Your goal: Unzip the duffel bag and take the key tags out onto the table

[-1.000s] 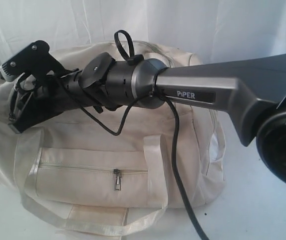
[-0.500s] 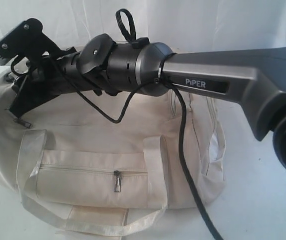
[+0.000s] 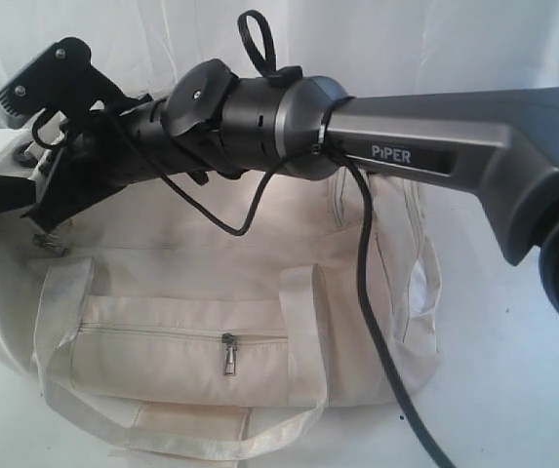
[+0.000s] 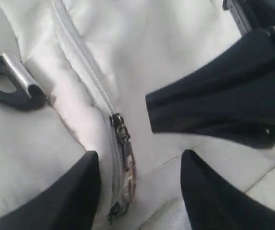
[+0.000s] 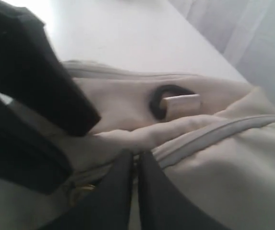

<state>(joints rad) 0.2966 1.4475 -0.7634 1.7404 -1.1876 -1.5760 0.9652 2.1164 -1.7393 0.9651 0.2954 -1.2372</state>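
On the table (image 3: 513, 390), plain white and flat, only the duffel bag (image 3: 211, 263): cream fabric, resting on its base, filling the left and middle of the exterior view. Slumps softly at both ends. In front of it, a loop of pale webbing strap (image 3: 177, 441) lying flat on the tabletop. White surface showing to the right of the bag.

The right arm (image 3: 474, 146) is showing grey casing (lettered PiPER). A black cable (image 3: 365, 292) is looping off its black wrist (image 3: 230, 122).
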